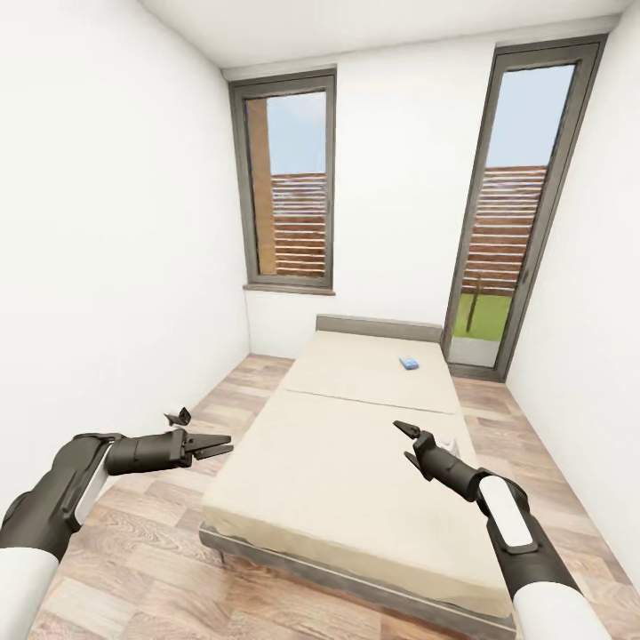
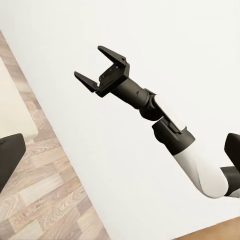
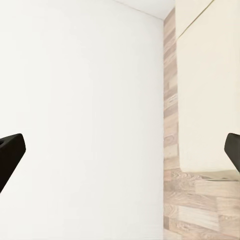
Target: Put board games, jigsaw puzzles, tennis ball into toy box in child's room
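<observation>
- The robot is facing down a narrow white-walled room, with the bed (image 1: 356,444) lying lengthwise ahead of it on the wood-plank floor (image 1: 142,569)
- The left arm is reaching forward from the lower left of the head view, forearm nearly level, dark wrist pointing toward the bed's near left corner
- The left gripper (image 1: 213,445) is hovering above the floor just beside the bed's left edge; its two fingers are spread wide apart, and nothing is sitting between them
- The right arm is rising from the lower right of the head view, white forearm angling up and inward over the bed's right side
- The right gripper (image 1: 407,442) is standing spread wide over the cream bed top, holding nothing; the left wrist view is catching it (image 2: 100,67) side-on against the white wall, both fingers parted like a fork with bare space between
- In the right wrist view the dark fingertips (image 3: 11,150) are sitting at opposite edges, wall, floor strip and bed edge showing between them
- A small blue-and-white flat item (image 1: 409,363) is lying on the far half of the bed, near its right side and close to the grey headboard (image 1: 378,327); it is too small to tell what it is
- A small dark object (image 1: 180,416) showing just beyond the left gripper is the camera mounted on the robot's own left wrist
- Two tall grey-framed windows (image 1: 286,182) are standing in the far wall, a slatted fence showing outside
</observation>
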Tool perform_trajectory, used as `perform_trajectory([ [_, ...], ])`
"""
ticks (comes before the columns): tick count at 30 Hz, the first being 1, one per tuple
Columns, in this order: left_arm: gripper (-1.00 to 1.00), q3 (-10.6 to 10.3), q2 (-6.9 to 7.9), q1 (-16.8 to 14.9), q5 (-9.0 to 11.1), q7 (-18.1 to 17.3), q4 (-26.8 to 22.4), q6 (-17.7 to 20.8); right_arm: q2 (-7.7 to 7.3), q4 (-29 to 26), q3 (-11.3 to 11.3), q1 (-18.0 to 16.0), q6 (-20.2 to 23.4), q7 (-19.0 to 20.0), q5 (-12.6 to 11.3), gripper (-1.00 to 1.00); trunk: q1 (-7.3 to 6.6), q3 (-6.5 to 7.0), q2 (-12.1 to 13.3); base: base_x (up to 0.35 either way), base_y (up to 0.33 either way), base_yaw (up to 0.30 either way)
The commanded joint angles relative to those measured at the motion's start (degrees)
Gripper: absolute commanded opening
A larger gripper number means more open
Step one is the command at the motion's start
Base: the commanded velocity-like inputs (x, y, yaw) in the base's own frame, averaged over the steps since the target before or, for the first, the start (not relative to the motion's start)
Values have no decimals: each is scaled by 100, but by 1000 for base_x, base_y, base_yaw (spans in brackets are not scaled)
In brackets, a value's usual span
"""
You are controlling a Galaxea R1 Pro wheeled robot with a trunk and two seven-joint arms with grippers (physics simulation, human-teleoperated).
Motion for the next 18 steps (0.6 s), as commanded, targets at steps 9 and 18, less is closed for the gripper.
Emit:
perform_trajectory([
  [9, 100, -2, 1, -2, 4, -24, 1, 58, 2, 13, -15, -3, 31, 23, 12, 100, 2, -3, -4, 0, 0, -154],
  [18, 100, -2, 1, -1, 1, -6, 1, 57, 2, 14, -15, -3, 31, 23, 12, 100, 2, -3, -4, 0, -59, -265],
])
